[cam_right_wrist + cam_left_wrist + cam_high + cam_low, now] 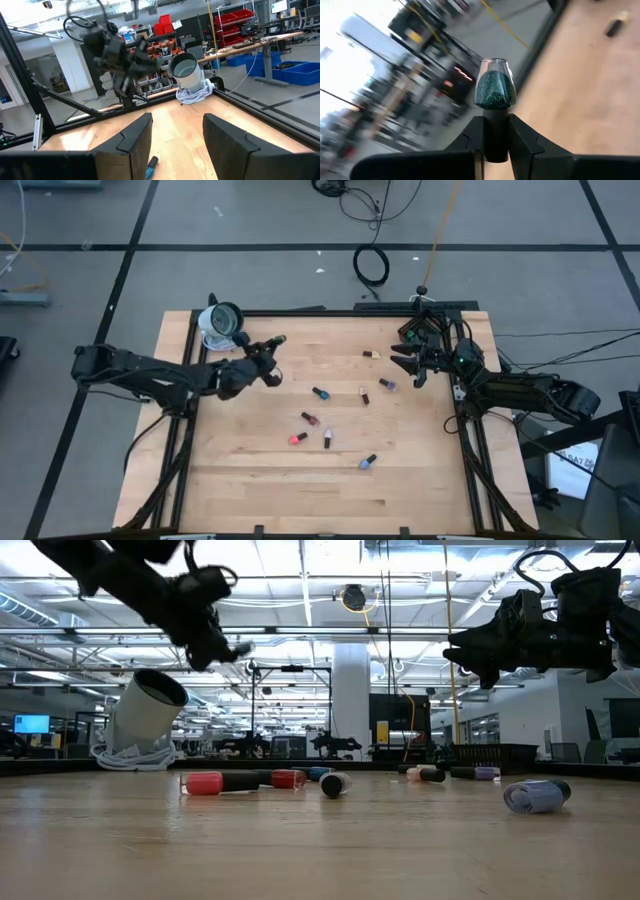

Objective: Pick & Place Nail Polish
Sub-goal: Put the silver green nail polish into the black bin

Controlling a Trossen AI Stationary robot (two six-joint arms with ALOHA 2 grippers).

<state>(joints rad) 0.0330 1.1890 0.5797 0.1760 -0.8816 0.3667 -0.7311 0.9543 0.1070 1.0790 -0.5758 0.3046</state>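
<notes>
Glittery green nail polish bottle (494,90) | left gripper (495,134) jaws pinch its black cap | right gripper (172,142) jaws apart, holding nothing

Background behind the green glitter bottle (494,90) all motion-smeared, its cap mostly buried between the jaws. Blue bottle (151,166) cut off by the fingers (134,141). Far bottles (430,774) too tiny for colours.

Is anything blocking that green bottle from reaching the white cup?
Nothing visible does. The left gripper holds the green nail polish bottle by its cap, raised above the table, and the white cup stands tilted close by with only bare wood between.
</notes>
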